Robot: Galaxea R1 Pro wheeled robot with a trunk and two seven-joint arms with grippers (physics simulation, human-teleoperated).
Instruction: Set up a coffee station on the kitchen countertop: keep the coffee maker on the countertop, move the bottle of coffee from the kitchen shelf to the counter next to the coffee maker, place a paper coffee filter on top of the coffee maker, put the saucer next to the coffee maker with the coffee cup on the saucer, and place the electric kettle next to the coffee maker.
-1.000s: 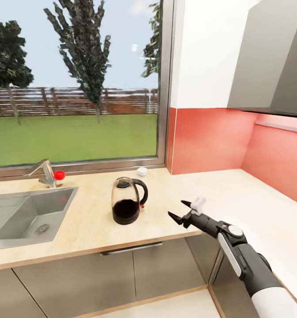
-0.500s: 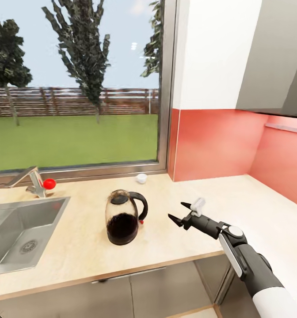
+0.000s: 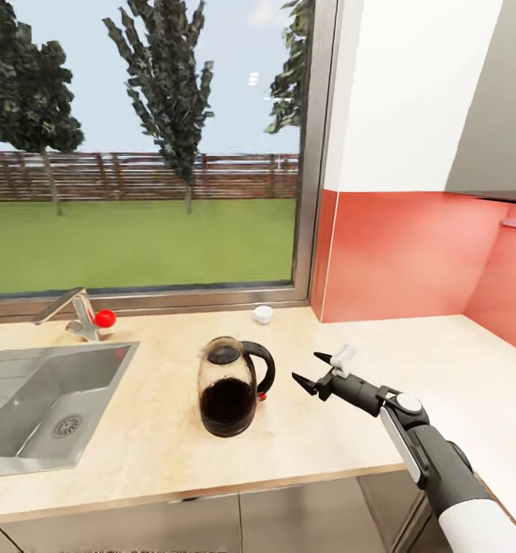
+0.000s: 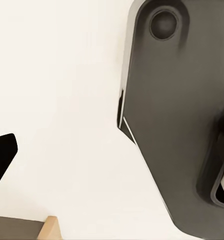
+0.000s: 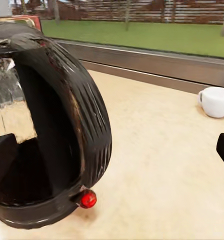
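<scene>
— Tool on the right arm [image 3: 310, 370]: how does it stand?
— Spread wide with nothing between its fingers, hovering over the worktop [image 3: 158, 453] just beside the electric kettle [image 3: 233, 386], on its handle side.
— And the kettle?
— Upright on the worktop between the sink [image 3: 43, 399] and the tool, handle toward the tool. The coffee cup [image 3: 263, 314] sits farther back by the window [image 3: 143, 146].
— The left tool?
— Cannot tell; its wrist camera gives only a dark fingertip.
</scene>
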